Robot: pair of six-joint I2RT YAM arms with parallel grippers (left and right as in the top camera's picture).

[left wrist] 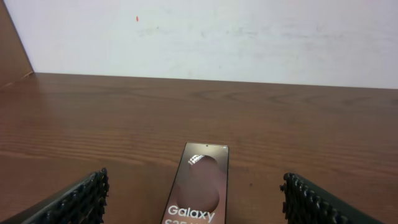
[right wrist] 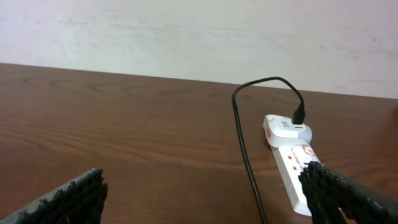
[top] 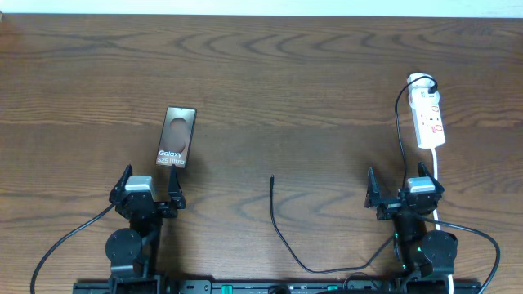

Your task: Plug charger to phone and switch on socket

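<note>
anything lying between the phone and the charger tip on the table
Nothing. In the overhead view, only bare wooden table separates the phone from the charger tip.

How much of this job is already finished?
Hardly begun. The charger already has its far end in the socket; its tip lies loose, apart from the phone. The left hand and right hand are open, empty. Left: plugging in the phone, switching on the socket.
</note>
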